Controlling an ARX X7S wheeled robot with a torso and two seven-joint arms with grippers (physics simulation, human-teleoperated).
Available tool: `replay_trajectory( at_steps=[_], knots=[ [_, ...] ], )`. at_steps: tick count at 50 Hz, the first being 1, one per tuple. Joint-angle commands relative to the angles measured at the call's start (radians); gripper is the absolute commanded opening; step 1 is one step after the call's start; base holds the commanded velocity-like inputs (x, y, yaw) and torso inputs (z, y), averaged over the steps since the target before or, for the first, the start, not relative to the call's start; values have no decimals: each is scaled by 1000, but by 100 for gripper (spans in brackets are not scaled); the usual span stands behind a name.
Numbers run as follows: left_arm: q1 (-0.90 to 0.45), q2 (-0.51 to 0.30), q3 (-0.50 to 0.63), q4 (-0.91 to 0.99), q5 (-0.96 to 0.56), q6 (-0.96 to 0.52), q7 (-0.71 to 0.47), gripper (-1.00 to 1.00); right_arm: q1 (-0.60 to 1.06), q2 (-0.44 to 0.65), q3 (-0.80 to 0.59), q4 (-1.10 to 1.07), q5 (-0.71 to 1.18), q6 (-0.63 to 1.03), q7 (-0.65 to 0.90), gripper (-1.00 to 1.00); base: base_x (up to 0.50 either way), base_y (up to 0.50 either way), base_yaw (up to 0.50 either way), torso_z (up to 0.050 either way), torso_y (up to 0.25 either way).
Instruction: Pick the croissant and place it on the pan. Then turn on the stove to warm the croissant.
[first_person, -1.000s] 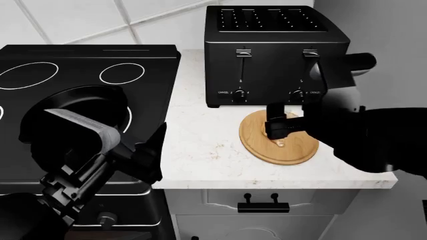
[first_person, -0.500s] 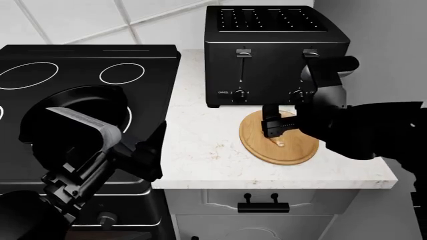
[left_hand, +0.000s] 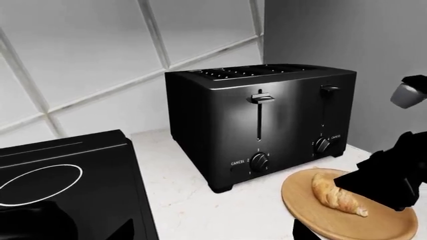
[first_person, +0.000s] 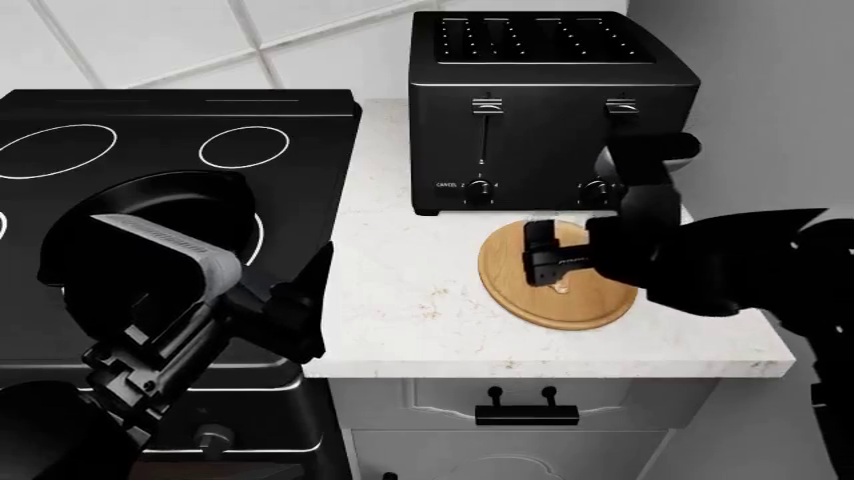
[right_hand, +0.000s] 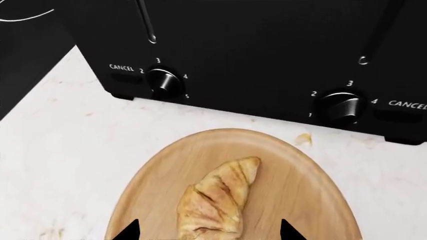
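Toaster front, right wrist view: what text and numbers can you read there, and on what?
"CANCEL": beside the left knob of the toaster.
"2", "3", "4", "5": around that left knob.
"CANCEL": beside the right knob.
"1", "2", "3", "4": around the right knob.
The wooden board, the croissant and the counter carry no text.

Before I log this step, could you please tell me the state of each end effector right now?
Left end effector: open, holding nothing, beside the pan.
Right end effector: open, straddling the croissant on the wooden board, not gripping it.
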Motion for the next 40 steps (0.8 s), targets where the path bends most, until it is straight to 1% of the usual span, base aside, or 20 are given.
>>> replay_trajectory(
  at_steps=[1,6,22,40],
  knots=[
    [-2,-3,-4,1,-12,-2,-12,100,9,-16,-32,41,-32,-12,-58,100,0,0,0,0,0],
    [-6,-6,-18,10,-35,-7,-21,100,2,-25,-47,58,-57,-34,-80,100,0,0,0,0,0],
    [-17,-5,-26,2,-54,-5,-39,100,-24,-19,-59,64,-65,-44,-83,100,0,0,0,0,0],
    [-17,-13,-18,-8,-54,7,-39,100,-30,-37,-80,96,-76,-55,-120,100,0,0,0,0,0]
  ],
)
